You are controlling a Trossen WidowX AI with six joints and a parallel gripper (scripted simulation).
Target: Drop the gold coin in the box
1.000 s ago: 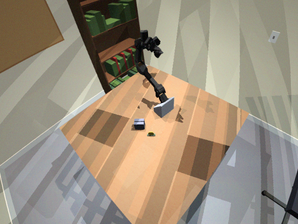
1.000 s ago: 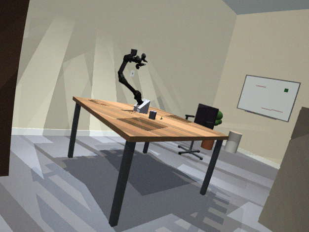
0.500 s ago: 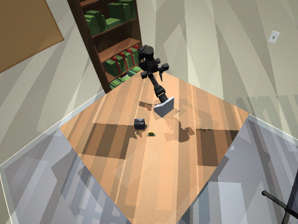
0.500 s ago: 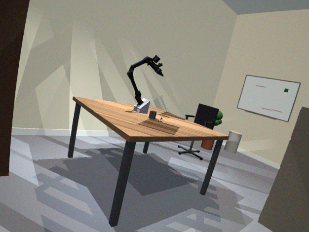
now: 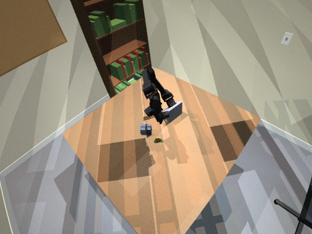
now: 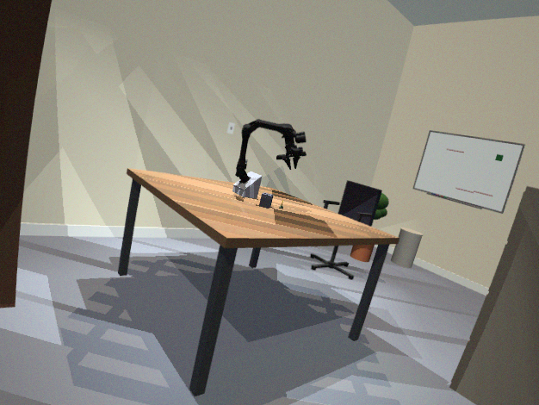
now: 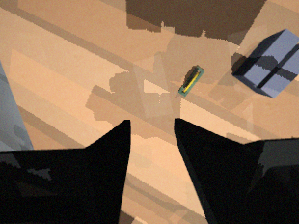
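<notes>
The gold coin (image 5: 158,139) (image 7: 192,82) stands on edge in the small dark-green holder (image 5: 156,141) (image 7: 182,94) on the table. In the wrist view the holder sits slanted, beyond the fingertips and a little right of the gap between them. The grey box (image 5: 142,131) (image 6: 265,201) (image 7: 275,90) stands near it, at the right edge of the wrist view, with a dark slot line across its lid. My gripper (image 5: 160,122) (image 6: 293,167) (image 7: 152,125) is partly open and empty, pointing down high above the table. The fingers do not touch the coin, holder or box.
The arm's pale grey base block (image 5: 175,112) (image 6: 253,185) stands on the wooden table (image 5: 166,201) (image 6: 182,204), behind the box and holder as seen in the top view. A bookshelf (image 5: 87,50) stands by the table's far corner. An office chair (image 6: 359,202) is beyond the table.
</notes>
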